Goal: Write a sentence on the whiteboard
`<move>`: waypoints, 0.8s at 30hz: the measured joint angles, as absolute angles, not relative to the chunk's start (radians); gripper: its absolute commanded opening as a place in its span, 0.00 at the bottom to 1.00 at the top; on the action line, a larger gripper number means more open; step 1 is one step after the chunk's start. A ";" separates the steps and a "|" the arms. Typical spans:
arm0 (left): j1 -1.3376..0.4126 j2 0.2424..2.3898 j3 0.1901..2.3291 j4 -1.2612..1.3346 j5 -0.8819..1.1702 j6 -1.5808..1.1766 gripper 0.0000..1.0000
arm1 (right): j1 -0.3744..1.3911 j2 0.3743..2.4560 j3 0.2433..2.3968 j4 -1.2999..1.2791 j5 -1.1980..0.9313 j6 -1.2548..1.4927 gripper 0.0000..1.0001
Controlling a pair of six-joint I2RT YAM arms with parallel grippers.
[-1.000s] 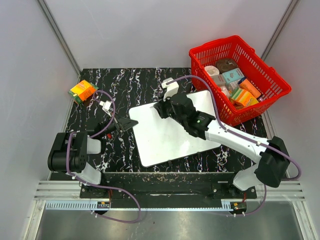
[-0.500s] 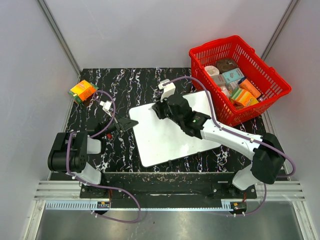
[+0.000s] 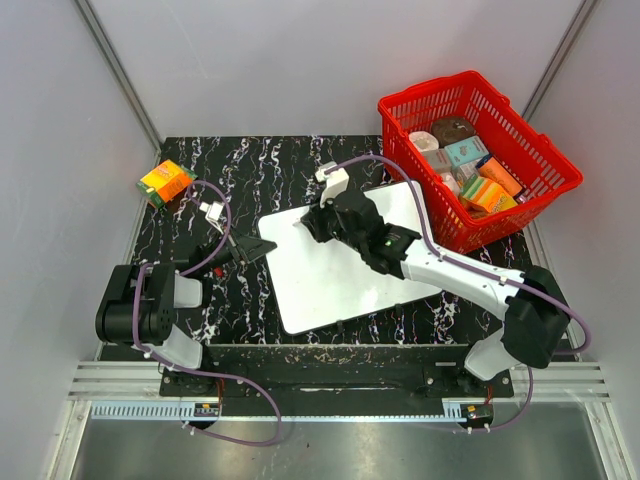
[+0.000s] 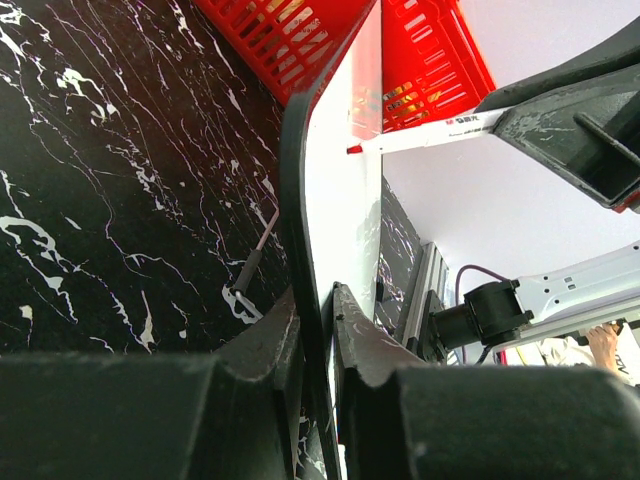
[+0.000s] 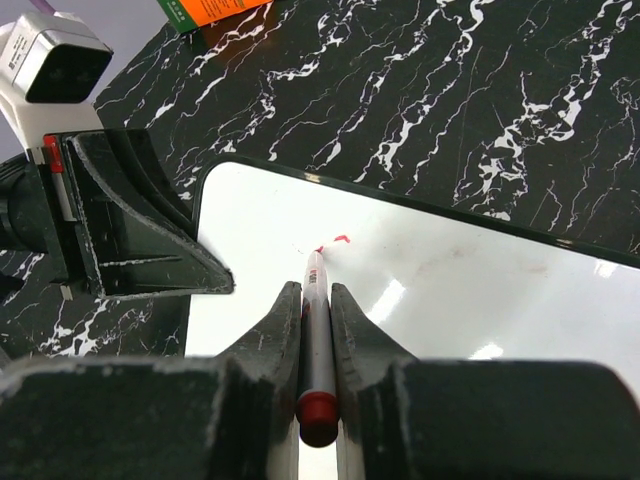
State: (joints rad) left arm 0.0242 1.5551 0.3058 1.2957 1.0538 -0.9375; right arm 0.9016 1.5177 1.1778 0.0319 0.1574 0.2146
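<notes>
The whiteboard (image 3: 340,275) is held tilted over the black marble table, white with a thin black edge. My left gripper (image 3: 256,247) is shut on its far-left corner; the left wrist view shows the board (image 4: 345,190) edge-on between the jaws of that gripper (image 4: 318,296). My right gripper (image 3: 310,224) hovers over the board's upper-left part, shut on a red-capped marker (image 5: 316,330). The marker's tip touches the board (image 5: 450,290). Of the sentence, only a short red mark (image 5: 340,239) shows beside the tip.
A red basket (image 3: 427,86) full of boxes stands at the back right, touching the board's far corner. An orange box (image 3: 165,182) lies at the table's far left. Grey walls close in both sides.
My right gripper has moved left with the marker, toward the board's upper-left corner. The left gripper and the board have stayed put.
</notes>
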 measured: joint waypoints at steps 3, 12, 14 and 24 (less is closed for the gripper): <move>0.024 1.555 0.306 1.296 1.054 -0.937 0.00 | 0.902 1.517 1.174 0.031 0.146 0.221 0.00; 0.024 1.556 0.306 1.295 1.055 -0.937 0.00 | 0.904 1.484 1.132 0.022 0.135 0.232 0.00; 0.024 1.556 0.306 1.296 1.055 -0.937 0.00 | 0.904 1.476 1.125 0.015 0.138 0.231 0.00; 0.024 1.560 0.306 1.296 1.055 -0.937 0.00 | 0.907 1.469 1.118 0.010 0.173 0.232 0.00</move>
State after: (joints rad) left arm 0.0242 1.5604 0.3061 1.2961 1.0546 -0.9371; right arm 0.9073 1.4689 1.1183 0.0101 0.1726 0.2321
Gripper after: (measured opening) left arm 0.175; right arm 0.170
